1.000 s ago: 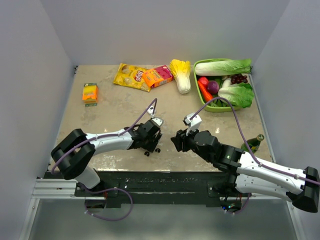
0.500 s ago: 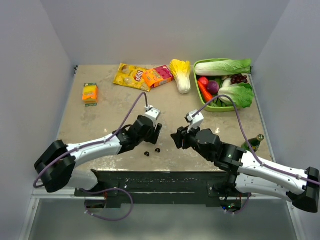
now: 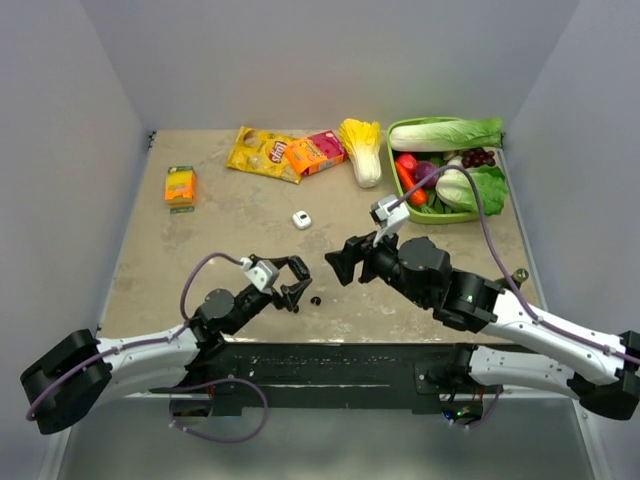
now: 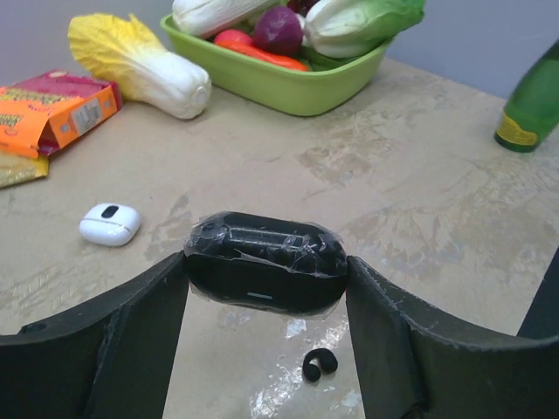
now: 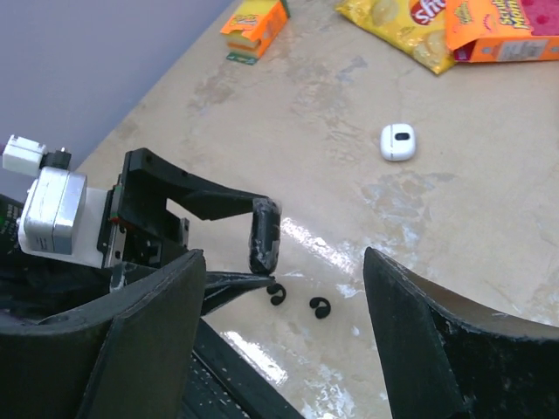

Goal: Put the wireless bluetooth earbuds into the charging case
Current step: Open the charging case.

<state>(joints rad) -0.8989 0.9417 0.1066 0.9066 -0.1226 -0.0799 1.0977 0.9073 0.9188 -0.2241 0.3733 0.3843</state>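
Note:
My left gripper (image 3: 292,285) (image 4: 266,272) is shut on the black oval charging case (image 4: 265,260) (image 5: 265,236), holding it by its ends well above the table near the front edge. Two tiny black earbuds (image 5: 276,293) (image 5: 320,307) lie on the table beside and under it. One of them shows in the left wrist view (image 4: 319,364), and one in the top view (image 3: 316,300). My right gripper (image 3: 340,266) (image 5: 281,262) hangs open above and to the right of them, with nothing between its fingers. No white earbuds show.
A small white rounded case (image 3: 302,220) (image 4: 109,224) (image 5: 398,141) lies mid-table. At the back are a green basket (image 3: 432,216) of vegetables, a napa cabbage (image 3: 362,150), a chips bag (image 3: 260,152) and an orange box (image 3: 315,152). A small orange box (image 3: 180,186) sits left, a green bottle (image 4: 533,105) right.
My left arm has risen and turned with the black case, uncovering the white case. My right gripper has shifted left and its jaws stand wider.

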